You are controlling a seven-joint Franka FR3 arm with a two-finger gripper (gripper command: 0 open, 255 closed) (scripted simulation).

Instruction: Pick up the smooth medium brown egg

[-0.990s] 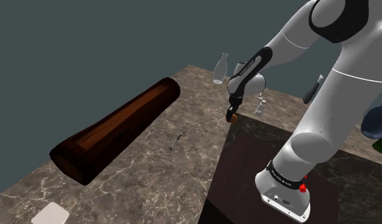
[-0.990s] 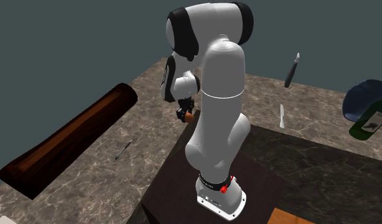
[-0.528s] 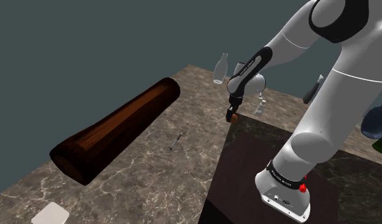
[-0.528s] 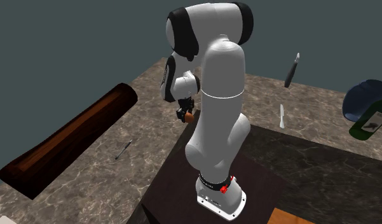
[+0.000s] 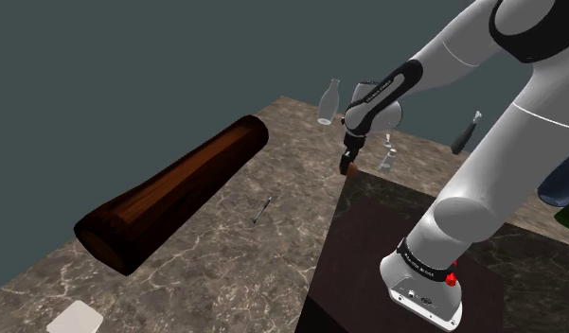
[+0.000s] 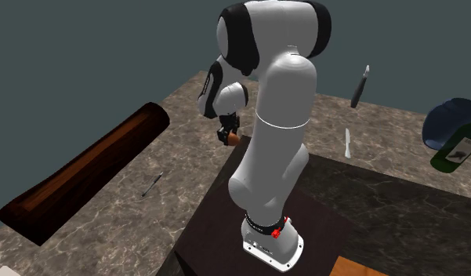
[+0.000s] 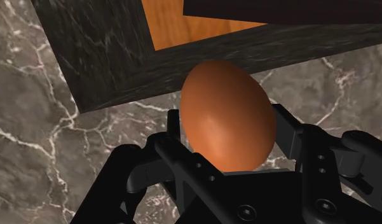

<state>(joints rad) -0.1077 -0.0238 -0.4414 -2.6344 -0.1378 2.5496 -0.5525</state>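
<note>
Wrist view: gripper (image 7: 229,137) clamped on brown egg (image 7: 227,108), 2 fingers pressing its sides. Egg sat centred between fingers, long axis running out along them, tip past fingertips. Marble tabletop (image 7: 30,159) beyond egg; straight lift judged next.

We see the egg (image 7: 227,118) as smooth and brown, with a soft sheen down one side. The gripper (image 7: 229,127) clasping it is matt black (plastic, by the look of it). The table (image 5: 225,251) is polished brown-grey stone with pale veins. The log (image 5: 173,194) along one table edge is dark, reddish wood with rough, streaked bark. The arm (image 6: 280,118) has a smooth white shell, lightly glossy. The bottle (image 5: 328,102) near the table's far corner looks like clear glass.
</note>
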